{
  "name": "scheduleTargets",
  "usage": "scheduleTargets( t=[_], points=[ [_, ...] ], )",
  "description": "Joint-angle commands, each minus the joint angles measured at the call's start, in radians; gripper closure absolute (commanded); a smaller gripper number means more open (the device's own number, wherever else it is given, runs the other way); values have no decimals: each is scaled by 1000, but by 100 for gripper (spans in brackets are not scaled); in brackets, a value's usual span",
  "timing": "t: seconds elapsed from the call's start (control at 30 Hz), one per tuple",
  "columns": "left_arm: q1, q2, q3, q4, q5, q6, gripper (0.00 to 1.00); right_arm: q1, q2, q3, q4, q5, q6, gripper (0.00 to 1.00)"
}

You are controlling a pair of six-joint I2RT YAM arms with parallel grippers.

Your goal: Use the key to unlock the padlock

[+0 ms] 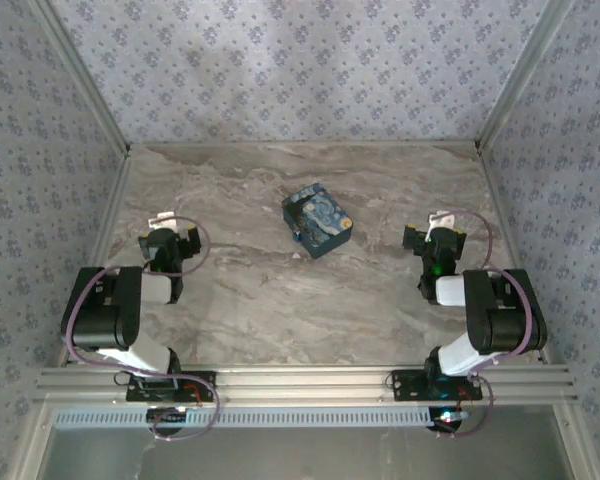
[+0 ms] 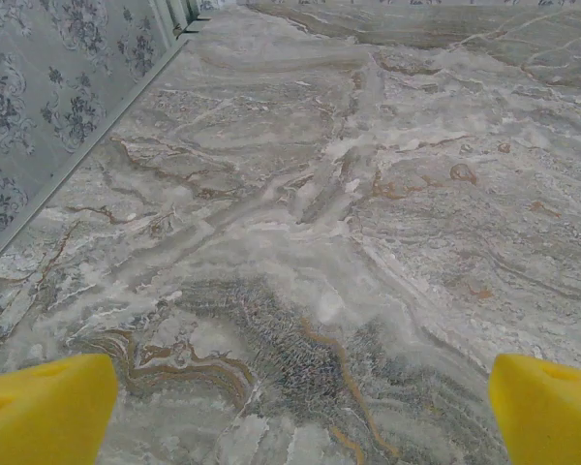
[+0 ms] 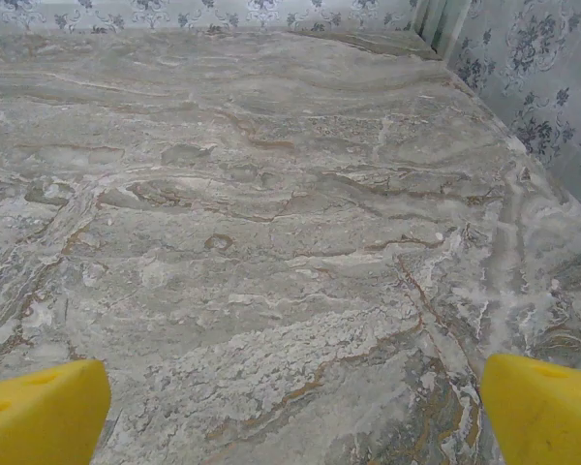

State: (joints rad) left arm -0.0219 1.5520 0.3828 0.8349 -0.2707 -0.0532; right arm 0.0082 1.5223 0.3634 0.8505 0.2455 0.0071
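Note:
A blue-and-yellow printed box [image 1: 318, 220] lies mid-table. A tiny blue thing [image 1: 298, 238] at its near-left corner looks like the padlock; it is too small to tell more. The key is out of view. My left gripper [image 1: 172, 232] hovers low over the left side of the table, well left of the box. My right gripper [image 1: 435, 235] sits about as far to the box's right. In the left wrist view the yellow fingertips [image 2: 44, 407] stand wide apart over bare marble. The right wrist view has its yellow fingertips [image 3: 542, 407] spread just as wide, nothing between them.
The marble table [image 1: 280, 310] is walled by patterned panels on the left [image 2: 39, 87], right [image 3: 552, 87] and back. An aluminium rail [image 1: 300, 380] carries both arm bases at the near edge.

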Motion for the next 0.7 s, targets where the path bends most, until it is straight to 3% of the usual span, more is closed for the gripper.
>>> scheduleTargets(
  t=[0.0, 0.57, 0.67],
  points=[
    [-3, -19, 7, 24, -13, -12, 2, -3, 2, 0, 25, 0, 4, 0],
    [14, -27, 9, 16, 48, -10, 2, 0, 0, -3, 32, 2, 0, 0],
    [13, -80, 71, -136, 85, 5, 2, 31, -70, 38, -101, 18, -33, 0]
  ],
)
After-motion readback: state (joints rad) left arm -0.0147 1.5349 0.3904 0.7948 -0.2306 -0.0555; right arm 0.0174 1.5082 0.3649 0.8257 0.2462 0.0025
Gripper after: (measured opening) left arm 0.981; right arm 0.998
